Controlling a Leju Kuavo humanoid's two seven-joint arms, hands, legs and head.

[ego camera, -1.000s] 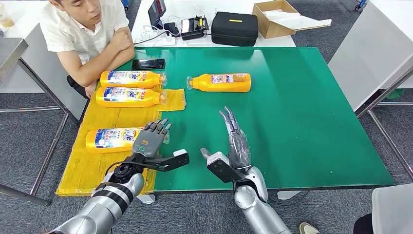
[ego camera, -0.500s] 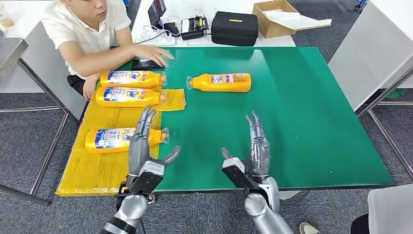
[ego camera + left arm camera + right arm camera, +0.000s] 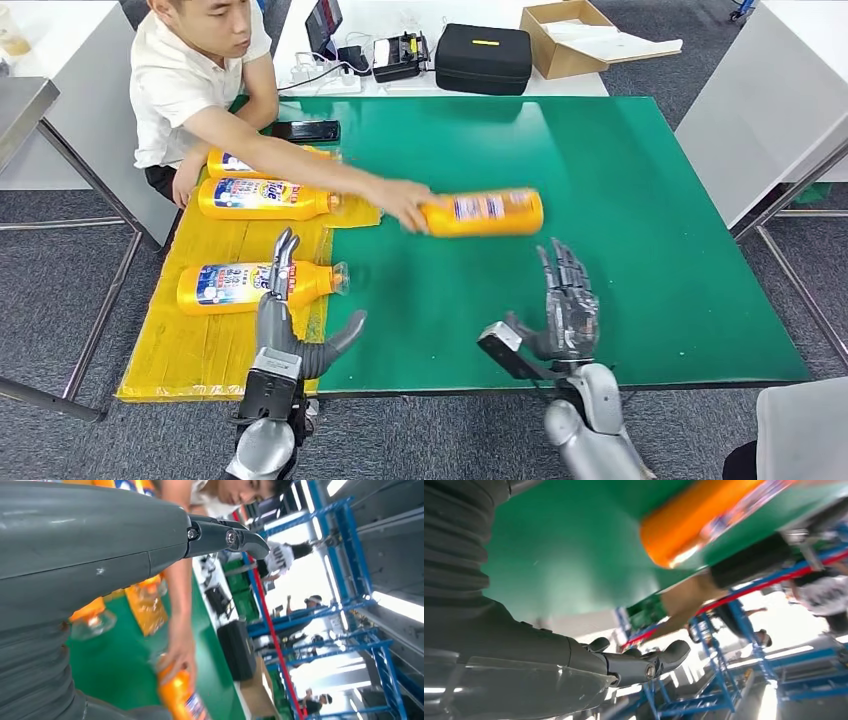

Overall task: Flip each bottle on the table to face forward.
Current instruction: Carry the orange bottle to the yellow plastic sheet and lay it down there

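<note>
Green table [image 3: 620,250] carries four orange bottles; three lie on the yellow sheet [image 3: 190,345] along its left edge; a person's hand [image 3: 400,203] grips the fourth bottle [image 3: 485,212] near the middle; my left hand [image 3: 285,320] and my right hand [image 3: 565,305] hover at the near edge, fingers spread, holding nothing.

Bright, even overhead light – soft shadows; wrist views blurred, blown-out ceiling glare behind.
</note>
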